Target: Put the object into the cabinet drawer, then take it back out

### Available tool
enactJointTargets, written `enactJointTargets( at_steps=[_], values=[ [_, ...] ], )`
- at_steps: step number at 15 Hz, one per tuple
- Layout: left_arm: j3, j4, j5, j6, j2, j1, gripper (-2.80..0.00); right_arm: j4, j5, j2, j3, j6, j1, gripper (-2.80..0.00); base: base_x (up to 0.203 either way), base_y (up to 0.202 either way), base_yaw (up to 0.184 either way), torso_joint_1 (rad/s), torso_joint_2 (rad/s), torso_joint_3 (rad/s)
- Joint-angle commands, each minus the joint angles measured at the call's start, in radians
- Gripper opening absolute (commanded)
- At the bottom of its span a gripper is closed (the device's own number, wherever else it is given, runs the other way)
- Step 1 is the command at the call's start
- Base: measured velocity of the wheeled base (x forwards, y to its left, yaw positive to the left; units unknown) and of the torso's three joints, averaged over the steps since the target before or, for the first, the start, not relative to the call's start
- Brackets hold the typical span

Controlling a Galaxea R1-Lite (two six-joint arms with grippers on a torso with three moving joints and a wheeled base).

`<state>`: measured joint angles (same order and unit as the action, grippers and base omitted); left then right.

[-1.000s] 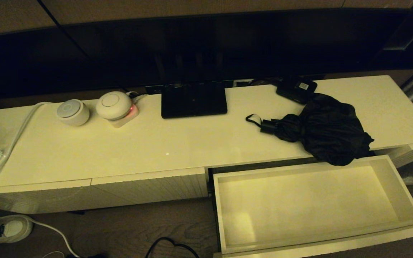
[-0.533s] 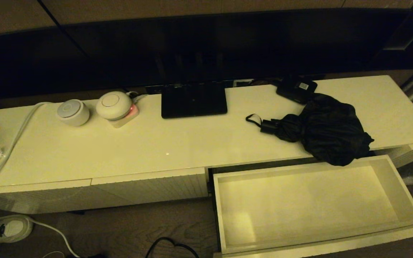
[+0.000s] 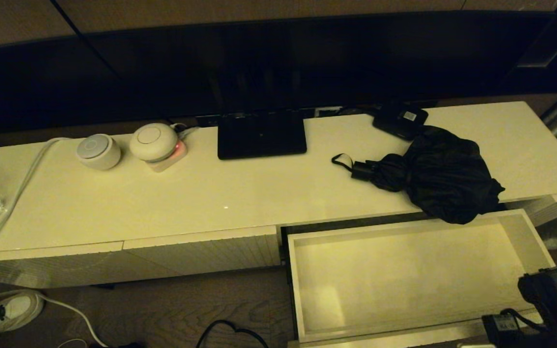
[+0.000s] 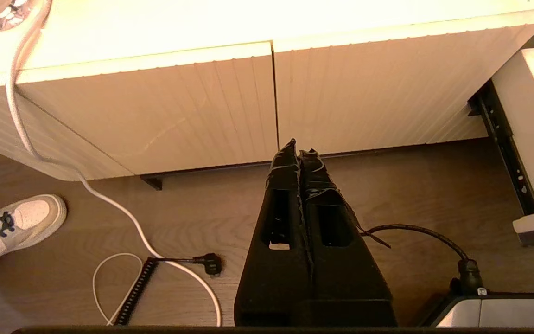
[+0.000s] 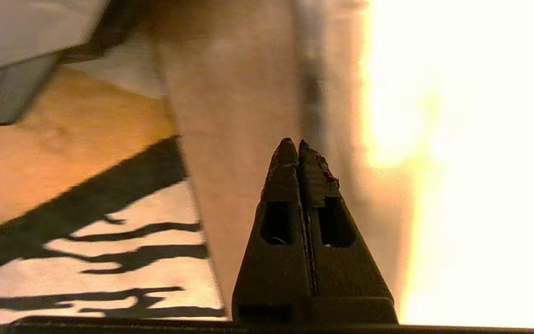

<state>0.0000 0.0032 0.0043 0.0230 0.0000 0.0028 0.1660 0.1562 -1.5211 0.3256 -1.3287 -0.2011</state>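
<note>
The left gripper (image 4: 298, 150) hangs low before the ribbed cabinet fronts (image 4: 202, 106), its fingers pressed together on nothing. On the glossy cream cabinet top (image 3: 211, 193) the umbrella (image 3: 433, 174), bunchy matte black fabric with a short handle and thin wrist loop, lies where it did a second ago, its canopy overhanging the back edge of the open drawer (image 3: 302, 290), which is smooth, pale and boxy. The right arm has newly come in by the drawer's front right corner; the right gripper (image 5: 298, 147) is closed and empty.
</note>
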Motion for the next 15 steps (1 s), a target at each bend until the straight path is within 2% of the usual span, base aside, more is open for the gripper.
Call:
enactJointTargets(
  at_steps=[1,4,10,15],
  values=[
    [0.003,0.0,0.0,0.0,0.0,0.0,-2.8,0.022,-0.009,-0.035,0.05,-0.01,0.0,-2.8,0.0,0.0,0.0,0.0,0.0,0.0],
    [0.003,0.0,0.0,0.0,0.0,0.0,-2.8,0.081,-0.02,-0.064,0.087,-0.009,0.001,-2.8,0.0,0.0,0.0,0.0,0.0,0.0],
    [0.003,0.0,0.0,0.0,0.0,0.0,-2.8,0.177,-0.099,-0.141,0.173,-0.01,0.012,-2.8,0.0,0.0,0.0,0.0,0.0,0.0],
    [0.003,0.0,0.0,0.0,0.0,0.0,-2.8,0.193,-0.106,-0.169,0.277,-0.008,0.029,-2.8,0.0,0.0,0.0,0.0,0.0,0.0]
  ],
)
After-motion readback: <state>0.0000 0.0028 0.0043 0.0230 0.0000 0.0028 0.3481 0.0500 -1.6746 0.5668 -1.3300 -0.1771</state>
